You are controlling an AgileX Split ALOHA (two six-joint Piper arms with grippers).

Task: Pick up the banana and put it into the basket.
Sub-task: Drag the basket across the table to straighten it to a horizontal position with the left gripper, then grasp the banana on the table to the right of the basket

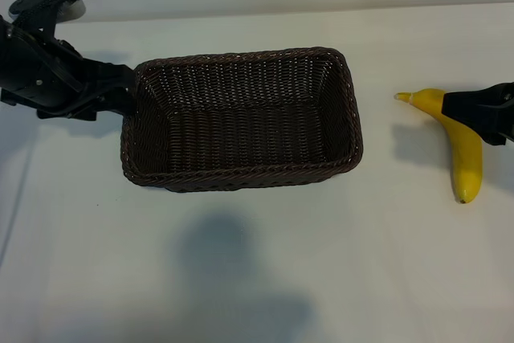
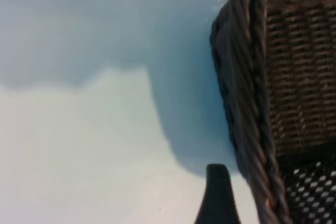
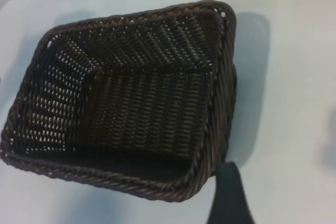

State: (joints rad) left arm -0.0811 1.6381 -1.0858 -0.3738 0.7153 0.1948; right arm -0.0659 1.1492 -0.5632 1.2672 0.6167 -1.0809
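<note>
From the exterior view, nearest me there's only bare white table point(image 1: 241, 279) with a shadow across the lower middle. In mid-frame the basket point(image 1: 241, 118) sits empty at centre, and the banana point(image 1: 462, 150) lies on the table at the right edge, well apart from it; my right gripper point(image 1: 482, 114) reaches in over the banana's upper half, how wide I cannot tell. My left gripper point(image 1: 120, 98) sits against the basket's left rim at upper left, opening I cannot tell.

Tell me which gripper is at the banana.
The right gripper, at the exterior view's right edge, lies across the banana near its stem. The left gripper sits beside the basket's left end.
</note>
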